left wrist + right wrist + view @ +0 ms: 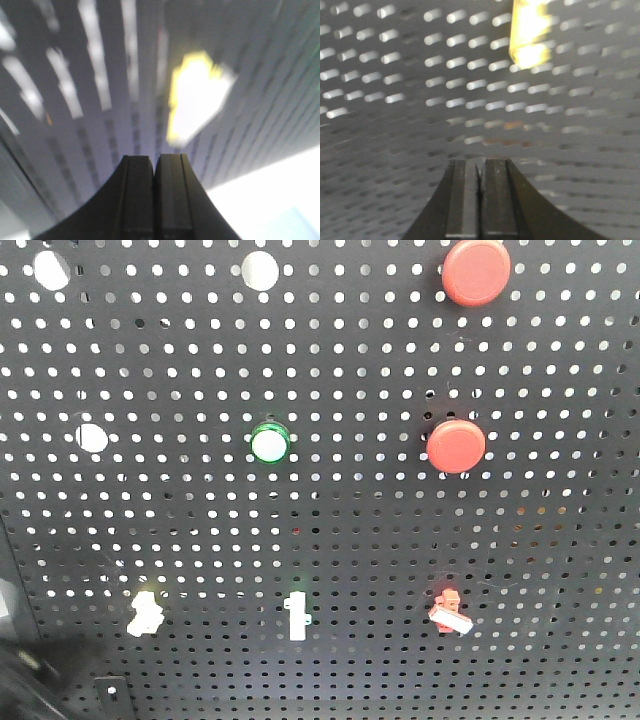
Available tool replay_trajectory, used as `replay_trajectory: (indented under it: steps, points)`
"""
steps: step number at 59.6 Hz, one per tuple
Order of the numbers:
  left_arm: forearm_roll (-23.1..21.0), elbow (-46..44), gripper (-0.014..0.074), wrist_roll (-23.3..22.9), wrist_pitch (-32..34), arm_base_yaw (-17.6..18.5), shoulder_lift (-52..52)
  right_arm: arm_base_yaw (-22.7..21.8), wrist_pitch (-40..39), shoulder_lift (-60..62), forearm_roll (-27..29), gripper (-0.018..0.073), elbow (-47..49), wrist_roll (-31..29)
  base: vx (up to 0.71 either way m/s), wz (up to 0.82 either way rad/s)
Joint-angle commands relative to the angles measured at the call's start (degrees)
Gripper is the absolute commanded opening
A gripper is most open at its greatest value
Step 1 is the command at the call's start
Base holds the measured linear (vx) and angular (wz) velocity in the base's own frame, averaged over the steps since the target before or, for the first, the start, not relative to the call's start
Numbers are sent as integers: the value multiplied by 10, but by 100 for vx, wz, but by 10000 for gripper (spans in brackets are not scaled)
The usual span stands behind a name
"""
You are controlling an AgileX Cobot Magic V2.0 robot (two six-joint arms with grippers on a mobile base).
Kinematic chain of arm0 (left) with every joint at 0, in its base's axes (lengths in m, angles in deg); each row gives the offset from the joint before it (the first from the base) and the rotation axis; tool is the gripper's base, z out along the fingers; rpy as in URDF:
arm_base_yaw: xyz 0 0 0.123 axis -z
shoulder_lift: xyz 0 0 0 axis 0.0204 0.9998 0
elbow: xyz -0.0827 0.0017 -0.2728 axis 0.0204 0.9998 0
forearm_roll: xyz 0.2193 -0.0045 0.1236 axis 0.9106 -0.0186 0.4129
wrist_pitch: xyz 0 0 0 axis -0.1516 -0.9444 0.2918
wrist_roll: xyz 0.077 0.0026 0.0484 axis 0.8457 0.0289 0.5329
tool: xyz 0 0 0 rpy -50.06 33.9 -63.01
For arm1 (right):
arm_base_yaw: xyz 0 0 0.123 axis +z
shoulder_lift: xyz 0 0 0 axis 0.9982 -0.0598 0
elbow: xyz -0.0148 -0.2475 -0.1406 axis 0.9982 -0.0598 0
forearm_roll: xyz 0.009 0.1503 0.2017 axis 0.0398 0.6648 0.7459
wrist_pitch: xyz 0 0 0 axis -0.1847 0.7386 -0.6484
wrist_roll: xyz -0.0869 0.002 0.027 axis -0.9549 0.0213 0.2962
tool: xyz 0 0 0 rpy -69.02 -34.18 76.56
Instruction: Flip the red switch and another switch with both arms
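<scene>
The red switch (pixel 450 612), a small red base with a short white lever slanting down to the right, sits at the bottom right of the black pegboard (pixel 360 540). Two more small switches share that row: a white one (pixel 296 618) in the middle and a yellowish-white one (pixel 147 612) on the left. My left gripper (pixel 153 157) is shut and empty, just below a blurred yellow-white switch (pixel 197 95). My right gripper (pixel 480 162) is also shut and empty, facing the board with a bright yellowish piece (pixel 529 35) well above it. A dark blurred arm part (pixel 25 670) shows at the bottom left of the front view.
Two big round red push buttons (pixel 476 272) (pixel 456 445) sit above the red switch. A green-ringed white button (pixel 270 443) is mid-board. Three white round spots (pixel 52 270) (pixel 260 270) (pixel 92 437) mark the upper left.
</scene>
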State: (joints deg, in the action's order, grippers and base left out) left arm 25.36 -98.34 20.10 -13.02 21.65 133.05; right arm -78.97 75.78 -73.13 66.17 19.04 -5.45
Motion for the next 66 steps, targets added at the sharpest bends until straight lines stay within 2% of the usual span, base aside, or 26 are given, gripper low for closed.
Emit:
replay_trajectory:
  steps: [1, 6, 14, 29, 45, 54, 66]
  points:
    - [-4, -16, 2, -7, 89, 4, -30, 60, -76, -28, -4, -6, 18, -5, 0, 0]
    - [-4, -16, 2, -7, 99, 4, -41, 108, -103, -64, -3, -6, 23, -5, 0, 0]
    - [-4, -16, 2, -7, 89, 4, -48, 156, -157, -130, -3, -6, 50, -5, 0, 0]
    - [-4, -16, 2, -7, 92, 4, -47, 190, -186, -225, -3, -6, 118, -4, 0, 0]
    - [-4, -16, 2, -7, 94, 4, -47, 210, -202, -271, -3, -6, 136, -2, 0, 0]
    - [-4, -16, 2, -7, 94, 4, -47, 209, -164, -285, -1, -6, 136, -2, 0, 0]
    - [-3, -16, 2, -5, 94, 4, -47, 211, -30, -285, -1, -6, 136, 11, 0, 0]
